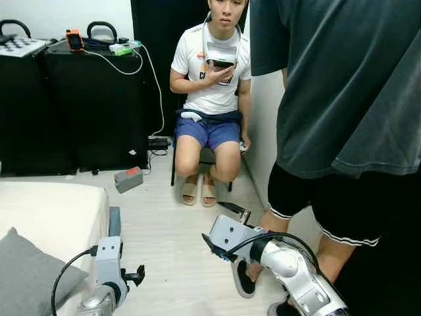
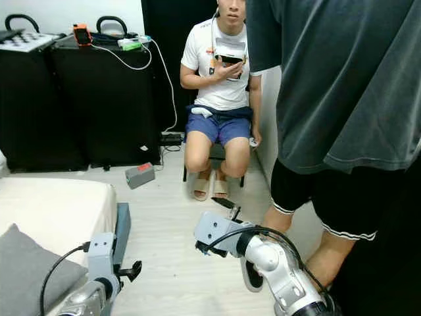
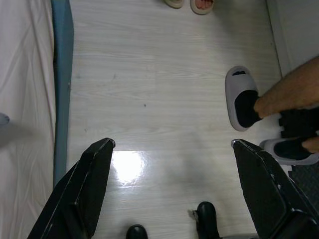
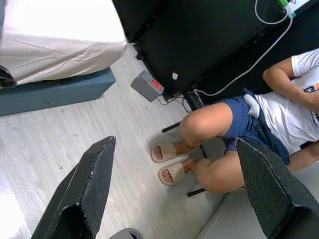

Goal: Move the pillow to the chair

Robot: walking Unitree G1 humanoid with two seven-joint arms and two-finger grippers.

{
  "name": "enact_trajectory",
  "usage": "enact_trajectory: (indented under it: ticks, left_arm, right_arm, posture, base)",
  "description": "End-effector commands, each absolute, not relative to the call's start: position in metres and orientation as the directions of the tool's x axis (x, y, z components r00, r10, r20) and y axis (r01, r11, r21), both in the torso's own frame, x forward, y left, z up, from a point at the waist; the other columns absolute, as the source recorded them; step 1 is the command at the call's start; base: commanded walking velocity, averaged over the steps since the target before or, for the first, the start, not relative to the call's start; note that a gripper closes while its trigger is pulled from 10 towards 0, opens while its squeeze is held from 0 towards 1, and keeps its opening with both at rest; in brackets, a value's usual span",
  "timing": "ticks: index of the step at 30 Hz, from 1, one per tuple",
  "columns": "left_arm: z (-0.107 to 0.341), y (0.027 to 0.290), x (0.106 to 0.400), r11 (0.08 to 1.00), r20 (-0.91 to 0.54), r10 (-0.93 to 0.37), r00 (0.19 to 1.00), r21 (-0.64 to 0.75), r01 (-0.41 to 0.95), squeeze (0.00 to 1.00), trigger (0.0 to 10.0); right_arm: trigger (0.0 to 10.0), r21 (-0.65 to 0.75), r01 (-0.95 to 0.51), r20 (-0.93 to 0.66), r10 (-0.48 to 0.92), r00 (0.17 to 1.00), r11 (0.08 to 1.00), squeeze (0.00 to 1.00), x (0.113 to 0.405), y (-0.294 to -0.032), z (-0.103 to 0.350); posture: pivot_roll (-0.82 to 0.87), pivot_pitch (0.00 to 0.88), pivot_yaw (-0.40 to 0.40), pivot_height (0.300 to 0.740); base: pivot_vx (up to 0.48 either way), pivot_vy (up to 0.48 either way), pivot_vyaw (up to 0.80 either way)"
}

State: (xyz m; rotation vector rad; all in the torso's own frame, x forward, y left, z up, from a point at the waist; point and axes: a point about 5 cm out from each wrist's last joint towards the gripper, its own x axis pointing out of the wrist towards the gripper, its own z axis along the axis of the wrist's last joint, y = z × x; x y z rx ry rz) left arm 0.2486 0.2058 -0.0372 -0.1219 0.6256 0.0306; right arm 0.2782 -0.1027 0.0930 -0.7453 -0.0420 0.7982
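Your grey pillow lies on the bed at your left. A seated person occupies the chair, and a standing person crowds your right. Left gripper and right gripper both hang spread and empty above the floor.

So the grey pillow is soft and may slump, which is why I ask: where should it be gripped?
Probably the pillow's near corner at the bed edge, approached from above by the left gripper, whose fingers are open. The pillow lies flat, so that thin corner is likely easiest to pinch.
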Motion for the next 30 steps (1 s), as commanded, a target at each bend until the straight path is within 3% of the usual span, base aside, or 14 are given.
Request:
enact_trajectory:
  ticks: [1, 15, 16, 20, 26, 30]
  left_arm:
    - [-0.038, 0.203, 0.248, 0.993, -0.592, -0.018, 0.805, -0.108, -0.057, 0.0, 10.0]
    - [-0.039, 0.205, 0.246, 0.992, -0.593, -0.02, 0.805, -0.109, -0.056, 0.0, 10.0]
    - [-0.04, 0.205, 0.245, 0.992, -0.593, -0.018, 0.805, -0.112, -0.061, 0.0, 10.0]
    - [-0.04, 0.205, 0.245, 0.992, -0.594, -0.019, 0.804, -0.113, -0.061, 0.0, 10.0]
    - [-0.04, 0.205, 0.244, 0.993, -0.596, -0.024, 0.802, -0.11, -0.052, 0.0, 10.0]
    - [-0.041, 0.203, 0.245, 0.992, -0.595, -0.023, 0.803, -0.115, -0.057, 0.0, 10.0]
  right_arm:
    - [10.0, -0.612, -0.64, -0.24, 0.662, 0.71, 0.465, 0.0, 0.277, -0.106, 0.092]
    - [10.0, -0.613, -0.64, -0.234, 0.668, 0.707, 0.463, 0.0, 0.274, -0.103, 0.094]
    - [10.0, -0.678, -0.609, -0.217, 0.68, 0.7, 0.412, 0.0, 0.272, -0.102, 0.098]
    - [10.0, -0.699, -0.599, -0.216, 0.684, 0.697, 0.39, 0.0, 0.272, -0.102, 0.094]
    - [10.0, -0.696, -0.602, -0.22, 0.682, 0.697, 0.391, 0.0, 0.27, -0.103, 0.091]
    - [10.0, -0.615, -0.641, -0.242, 0.664, 0.707, 0.459, 0.0, 0.271, -0.106, 0.086]
  posture:
    - [-0.07, 0.0, -0.08, 0.74]
    - [-0.08, 0.0, -0.056, 0.74]
    - [-0.08, 0.0, -0.056, 0.74]
    - [-0.08, 0.0, -0.055, 0.74]
    - [-0.08, 0.0, -0.063, 0.74]
    - [-0.08, 0.0, -0.075, 0.74]
  base:
    - [0.0, 0.0, 0.0]
    - [0.0, 0.0, 0.0]
    - [0.0, 0.0, 0.0]
    - [0.0, 0.0, 0.0]
    - [0.0, 0.0, 0.0]
    - [0.0, 0.0, 0.0]
